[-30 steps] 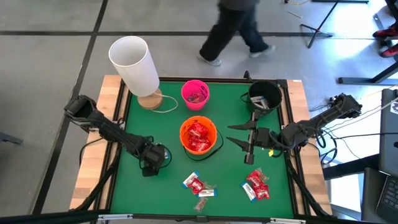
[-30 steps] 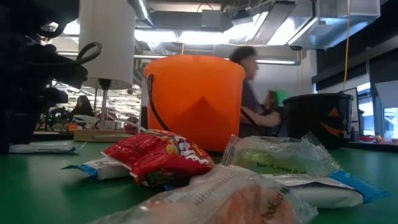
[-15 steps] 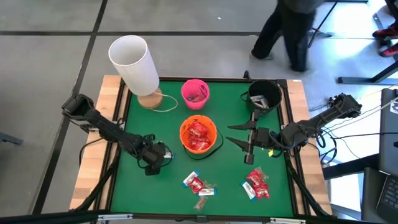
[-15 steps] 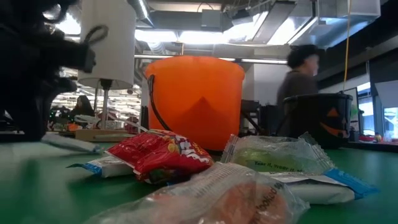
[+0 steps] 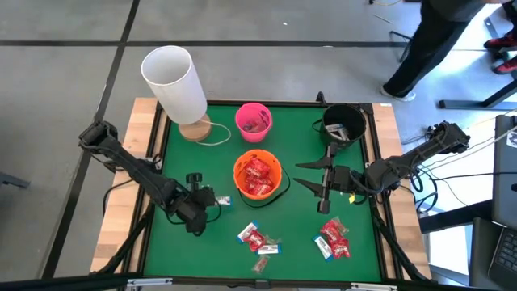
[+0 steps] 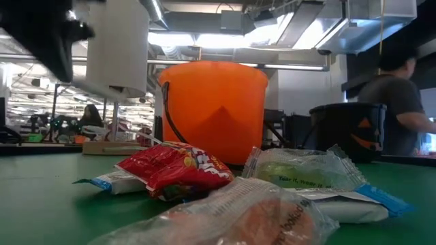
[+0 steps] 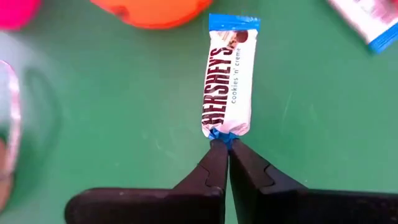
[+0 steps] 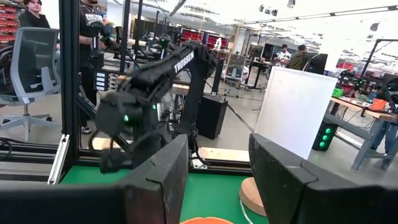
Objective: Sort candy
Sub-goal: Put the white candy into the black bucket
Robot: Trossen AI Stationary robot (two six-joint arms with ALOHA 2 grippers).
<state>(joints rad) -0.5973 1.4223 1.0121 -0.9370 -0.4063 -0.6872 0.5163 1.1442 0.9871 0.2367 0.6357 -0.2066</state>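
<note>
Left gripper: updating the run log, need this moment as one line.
left gripper: shut on white candy bar end | right gripper: open, waiting | orange bucket: holds red candy

— What stands on the green table [image 5: 210, 242] besides the sweets?

— Three buckets: an orange bucket [image 5: 242, 171] in the middle, a pink bucket [image 5: 254, 121] behind it, a black bucket [image 5: 343, 123] toward the right edge.

— And at the far left corner?

— A white cylinder [image 5: 174, 82] on a round wooden base. A person [image 5: 436, 40] walks past beyond the table.

Two black jointed arms [image 5: 133, 170], white "TROSSEN" lettering, green light
</note>
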